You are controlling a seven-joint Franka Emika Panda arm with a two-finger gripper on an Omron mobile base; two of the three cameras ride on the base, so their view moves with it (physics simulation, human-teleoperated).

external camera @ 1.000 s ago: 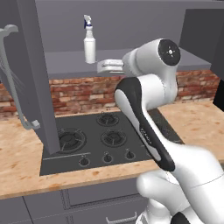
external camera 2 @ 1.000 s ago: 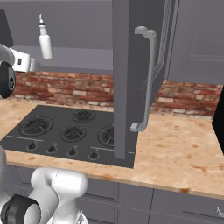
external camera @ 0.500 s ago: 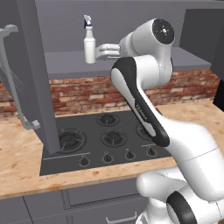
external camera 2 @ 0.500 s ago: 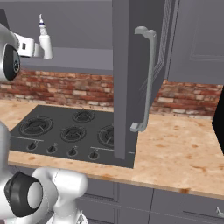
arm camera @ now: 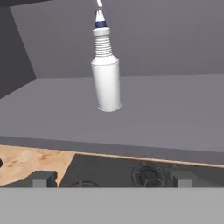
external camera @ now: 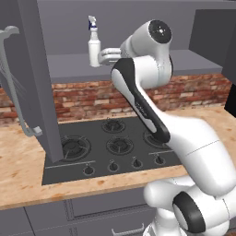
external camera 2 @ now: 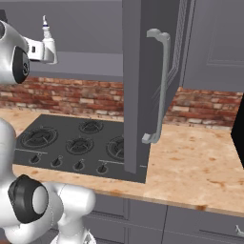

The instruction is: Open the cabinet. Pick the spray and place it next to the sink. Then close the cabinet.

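A: Okay, left base view first. We see the cabinet point(external camera: 138, 60) open, its left door point(external camera: 34, 78) swung out toward us with the bar handle point(external camera: 16, 83) edge-on. The spray point(external camera: 94, 44) stands upright on the cabinet shelf, left of centre.

B: And the gripper point(external camera: 100, 56)?

A: Level with the bottle's lower half, reaching in from the right, tips at the bottle. Contact we can't tell from this side.

B: Right base view?

A: Same bottle point(external camera 2: 48, 40) in the upper left, gripper point(external camera 2: 47, 51) at its base. The right door point(external camera 2: 143, 86) stands open over the stove point(external camera 2: 76, 143), which is set in the counter point(external camera 2: 200, 167).

B: Hand view?

A: Bottle point(arm camera: 106, 74) upright, dead ahead on the shelf. Both finger tips point(arm camera: 43, 179) sit spread wide at the bottom, nothing between them. So we call it fully open, holding nothing.
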